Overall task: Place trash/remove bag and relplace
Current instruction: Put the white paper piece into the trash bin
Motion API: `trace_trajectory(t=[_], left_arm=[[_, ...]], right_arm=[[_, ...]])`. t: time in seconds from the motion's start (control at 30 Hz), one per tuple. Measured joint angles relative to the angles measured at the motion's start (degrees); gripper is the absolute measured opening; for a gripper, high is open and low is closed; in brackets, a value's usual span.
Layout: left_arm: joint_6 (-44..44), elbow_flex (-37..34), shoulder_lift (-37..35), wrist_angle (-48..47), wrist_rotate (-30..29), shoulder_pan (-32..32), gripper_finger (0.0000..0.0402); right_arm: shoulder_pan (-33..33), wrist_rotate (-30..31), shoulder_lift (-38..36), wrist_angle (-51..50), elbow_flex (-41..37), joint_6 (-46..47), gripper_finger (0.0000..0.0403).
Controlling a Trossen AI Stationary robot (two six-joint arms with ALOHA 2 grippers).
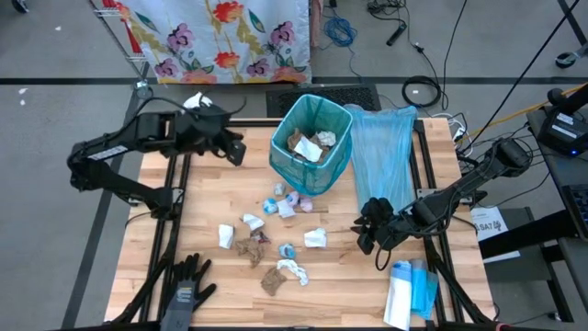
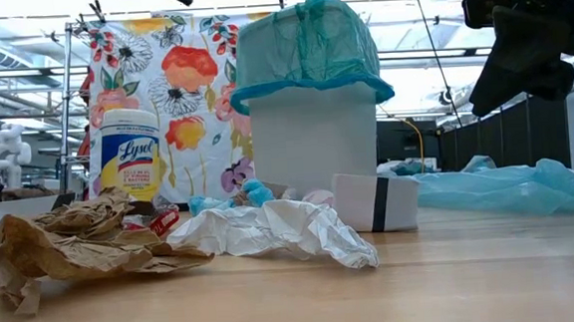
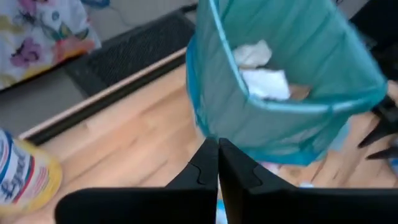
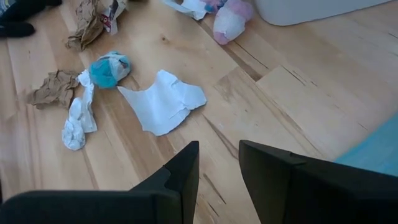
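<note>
**Scraps still scattered, bin half loaded**

Lined bin upper centre, some trash inside. Loose trash centre-bottom: light, soft, crushable; pinch a raised fold. Left gripper clenched, empty, beside bin. Right gripper parted, empty, near white tissue.

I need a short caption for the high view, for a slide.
Lined bin holds some trash; scraps litter the table between both grippers.

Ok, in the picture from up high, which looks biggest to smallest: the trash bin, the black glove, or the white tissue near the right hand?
1. Trash bin, clearly biggest.
2. Black glove.
3. White tissue, smallest.
</note>
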Motion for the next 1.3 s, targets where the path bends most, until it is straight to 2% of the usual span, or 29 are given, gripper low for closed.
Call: trace_trajectory(t=[0.23,0.33,0.43,0.6,0.83,0.9,1.1,1.3], left_arm=[[-12.6,-3.1,0.1,-13.9,-0.4,-3.6,0.0069],[-20.7,-7.7,-0.5,-17.7,-0.6,-7.6,0.0099],[-27.5,-13.8,-1.7,-17.2,-0.7,-12.2,0.0124],[-37.7,-24.7,-1.7,-9.8,2.0,-19.8,0.0144],[-48.9,-37.7,-1.1,7.4,6.0,-28.5,0.0146],[-51.9,-40.0,-0.9,10.8,6.1,-30.4,0.0146],[-58.6,-43.3,0.8,12.3,7.5,-33.7,0.0146],[-59.1,-44.6,6.1,17.5,10.7,-35.2,0.0145]], right_arm=[[0.0,0.0,0.0,0.0,0.0,1.2,0.0105],[0.0,0.0,0.0,0.0,0.0,1.2,0.0105],[0.0,0.0,0.0,0.1,0.0,1.2,0.0105],[0.0,-0.1,0.0,0.5,0.0,1.3,0.0105],[0.1,-0.3,0.0,0.6,0.0,1.3,0.0105],[0.2,-0.3,0.0,0.6,0.0,1.3,0.0105],[0.2,-0.6,0.0,0.5,0.0,1.3,0.0105],[0.5,-0.6,0.0,0.4,0.0,1.2,0.0105]])
